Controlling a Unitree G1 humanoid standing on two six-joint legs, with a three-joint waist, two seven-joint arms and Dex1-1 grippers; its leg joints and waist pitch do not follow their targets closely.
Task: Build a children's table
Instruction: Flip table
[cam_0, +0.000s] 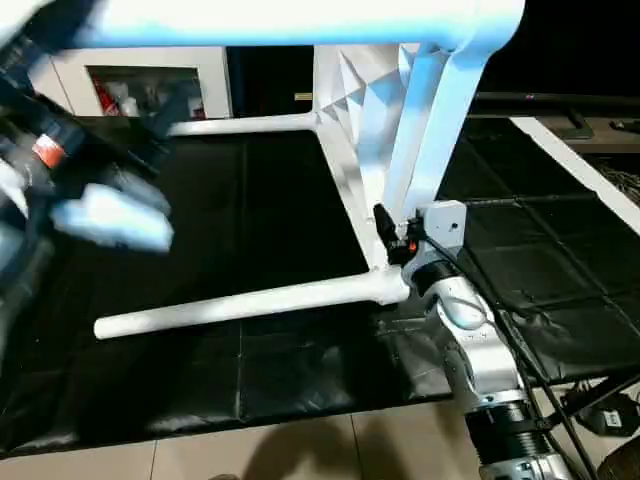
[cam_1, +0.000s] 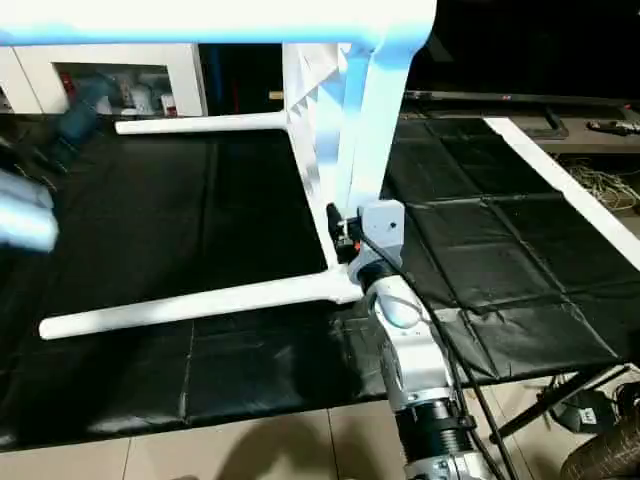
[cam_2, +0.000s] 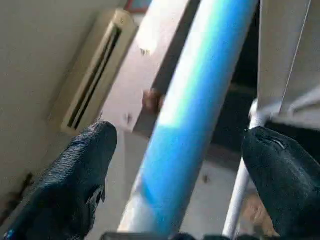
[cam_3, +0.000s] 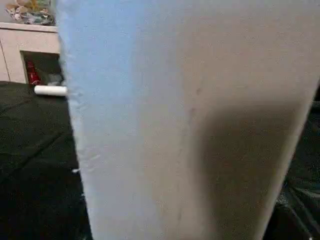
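I am working in what looks like an indoor lab or demonstration room. I am looking down at a work surface covered in taped black sheeting (cam_1: 200, 250), standing on a pale tiled floor (cam_1: 280, 450). Loose cables (cam_1: 600, 185) are lying along the far edge, and a black stand base (cam_0: 605, 410) is resting on the floor. A white cabinet with glass doors (cam_0: 150, 85) is standing behind, and a wall-mounted air conditioner (cam_2: 92, 80) is hanging high on a cream wall.
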